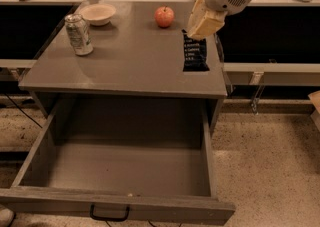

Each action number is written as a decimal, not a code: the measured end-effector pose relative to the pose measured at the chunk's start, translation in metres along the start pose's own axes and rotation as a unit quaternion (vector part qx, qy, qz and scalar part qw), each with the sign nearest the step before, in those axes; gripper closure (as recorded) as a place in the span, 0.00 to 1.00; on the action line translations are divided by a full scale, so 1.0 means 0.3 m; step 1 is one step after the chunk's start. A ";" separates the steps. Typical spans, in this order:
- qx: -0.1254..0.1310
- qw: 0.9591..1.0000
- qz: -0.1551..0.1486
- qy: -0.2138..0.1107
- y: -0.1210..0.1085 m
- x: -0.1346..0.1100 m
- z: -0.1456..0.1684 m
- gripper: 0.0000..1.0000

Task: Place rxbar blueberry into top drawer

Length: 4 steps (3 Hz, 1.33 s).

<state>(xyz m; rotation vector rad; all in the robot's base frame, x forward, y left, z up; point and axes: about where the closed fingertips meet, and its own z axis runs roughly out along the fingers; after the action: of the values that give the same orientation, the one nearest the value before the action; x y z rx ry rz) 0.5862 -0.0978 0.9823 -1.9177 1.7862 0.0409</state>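
The rxbar blueberry [195,56], a dark flat bar with pale text, hangs from my gripper above the grey cabinet top [130,63] near its right edge. My gripper [196,32], cream coloured under a white wrist, reaches down from the upper right and holds the bar by its far end. The top drawer [150,210] is pulled wide open below the cabinet top. Its inside shows nothing in it, and its black loop handle [109,216] is at the front centre.
A silver soda can [79,34] stands at the left of the cabinet top. A white bowl [98,13] sits behind it and a red apple [164,16] is at the back centre. Speckled floor lies to the right of the cabinet.
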 end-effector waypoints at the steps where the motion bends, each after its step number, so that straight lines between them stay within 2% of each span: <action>1: -0.006 1.000 0.009 -0.018 0.085 -0.024 -0.027 1.00; 3: -0.016 0.999 0.013 -0.035 0.219 -0.059 -0.043 1.00; 4: -0.044 0.999 0.016 -0.027 0.293 -0.057 0.082 1.00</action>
<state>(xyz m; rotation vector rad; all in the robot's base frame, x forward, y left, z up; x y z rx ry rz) 0.5092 -0.0726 0.9370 -1.9293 1.8069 0.1834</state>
